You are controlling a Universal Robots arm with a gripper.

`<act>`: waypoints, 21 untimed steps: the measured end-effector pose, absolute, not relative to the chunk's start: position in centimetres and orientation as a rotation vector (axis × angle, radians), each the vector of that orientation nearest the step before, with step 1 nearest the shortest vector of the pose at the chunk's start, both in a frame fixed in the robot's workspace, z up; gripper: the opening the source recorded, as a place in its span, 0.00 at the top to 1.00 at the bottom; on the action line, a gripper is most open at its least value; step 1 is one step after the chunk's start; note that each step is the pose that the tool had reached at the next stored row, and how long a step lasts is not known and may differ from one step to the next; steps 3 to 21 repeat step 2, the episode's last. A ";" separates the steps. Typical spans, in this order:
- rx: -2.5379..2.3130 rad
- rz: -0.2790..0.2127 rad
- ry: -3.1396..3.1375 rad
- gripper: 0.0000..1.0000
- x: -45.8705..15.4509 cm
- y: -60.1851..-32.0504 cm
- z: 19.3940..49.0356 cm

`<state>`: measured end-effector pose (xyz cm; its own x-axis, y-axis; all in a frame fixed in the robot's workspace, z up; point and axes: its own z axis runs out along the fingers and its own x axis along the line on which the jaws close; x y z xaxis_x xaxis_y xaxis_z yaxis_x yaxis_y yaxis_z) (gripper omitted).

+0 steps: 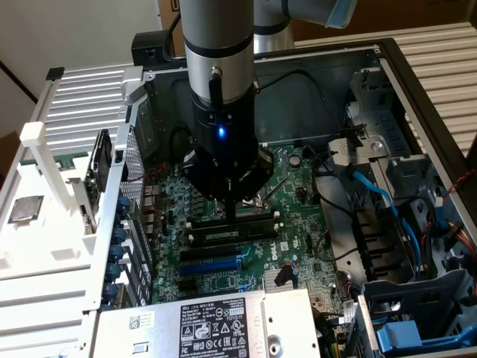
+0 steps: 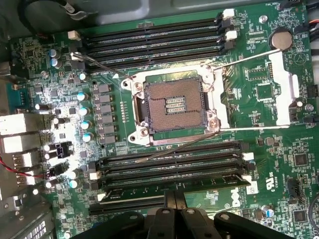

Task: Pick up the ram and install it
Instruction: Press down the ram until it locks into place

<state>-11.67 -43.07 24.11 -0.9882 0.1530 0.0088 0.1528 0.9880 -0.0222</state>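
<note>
The arm stands nearly vertical inside the open computer case [image 1: 417,112], wrist pointing straight down over the motherboard [image 2: 279,149]. The gripper [image 2: 174,211] has its jaws close together just above the ram [image 2: 217,196], which sits upright directly beneath them in a memory slot [image 2: 169,169] beside the CPU socket [image 2: 172,104].

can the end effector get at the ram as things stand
Probably yes: the end effector sits right over the ram at the memory slots, with nothing seen between them.
</note>
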 end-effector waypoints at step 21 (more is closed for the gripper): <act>-0.240 0.034 -3.122 0.90 -11.7 -43.1 24.1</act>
